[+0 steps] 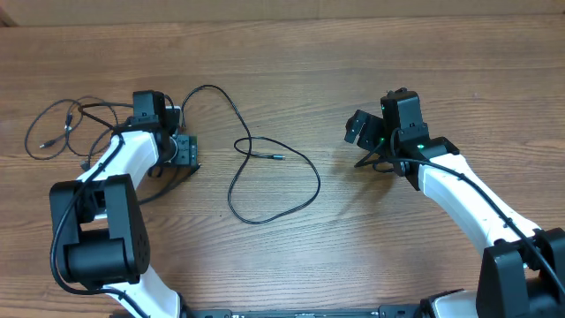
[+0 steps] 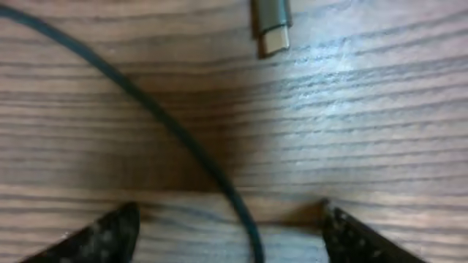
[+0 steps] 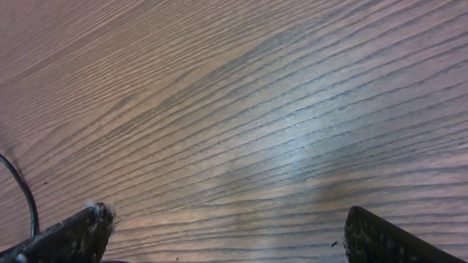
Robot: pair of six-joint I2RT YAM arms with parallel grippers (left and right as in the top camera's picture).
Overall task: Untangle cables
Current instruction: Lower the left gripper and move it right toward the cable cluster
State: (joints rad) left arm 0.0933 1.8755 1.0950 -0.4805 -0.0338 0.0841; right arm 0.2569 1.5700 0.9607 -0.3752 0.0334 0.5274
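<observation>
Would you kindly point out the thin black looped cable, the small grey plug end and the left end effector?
Thin black looped cable (image 1: 318, 181): overhead view, loop's right curve.
Small grey plug end (image 2: 272, 22): left wrist view, grey housing.
Left end effector (image 2: 229, 219): left wrist view, midway between fingertips.

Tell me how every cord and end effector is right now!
middle cable: loose open loop, lying flat, unheld.
left cables: bunched in overlapping loops.
left end effector: open, thin cord running between its fingers.
right end effector: open, empty.
</observation>
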